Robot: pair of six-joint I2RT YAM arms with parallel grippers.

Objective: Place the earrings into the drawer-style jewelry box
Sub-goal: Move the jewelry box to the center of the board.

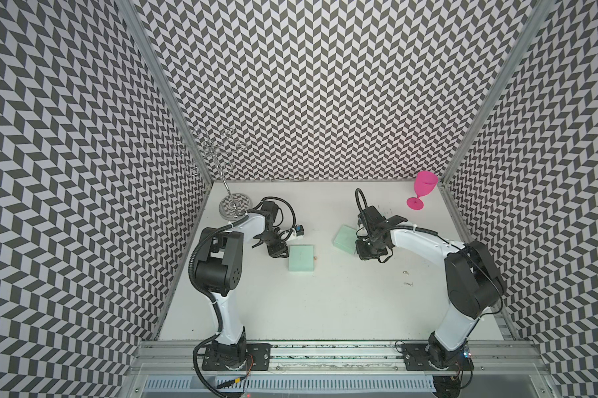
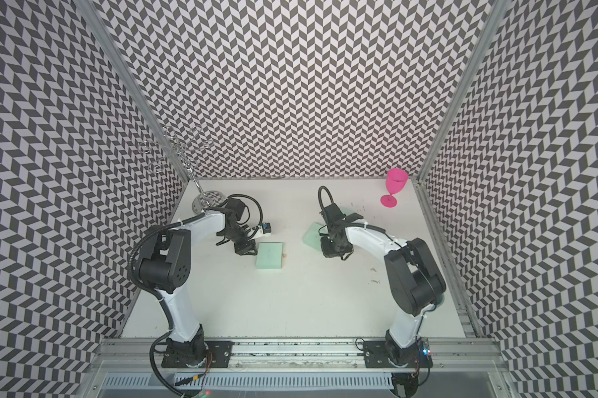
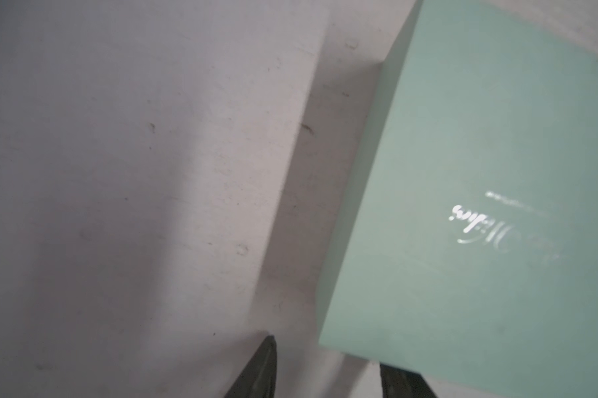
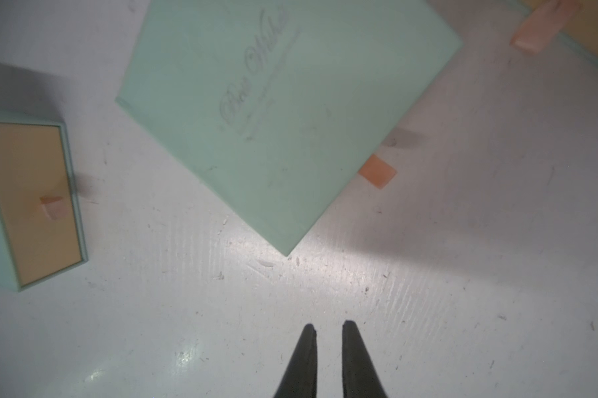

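Top views: tiny silvery metal earrings [image 1: 405, 272] [image 2: 372, 270] lie loose on white table [image 1: 325, 310] nr its right edge, well apart from mint-green flat cardboard drawer boxes [image 1: 301, 257] [image 2: 269, 255] mid-table. Tall chrome wire stand [image 1: 234, 206] at far-left corner, pink plastic goblet [image 1: 426, 182] at far-right corner.

L wrist: left gripper [image 3: 328, 375] tips apart, bare table btwn them, one box just beside.

R wrist: right gripper [image 4: 329, 329] tips nearly together w/ slim gap, nothing held. Box w/ peach pull tab [image 4: 377, 170] ahead.
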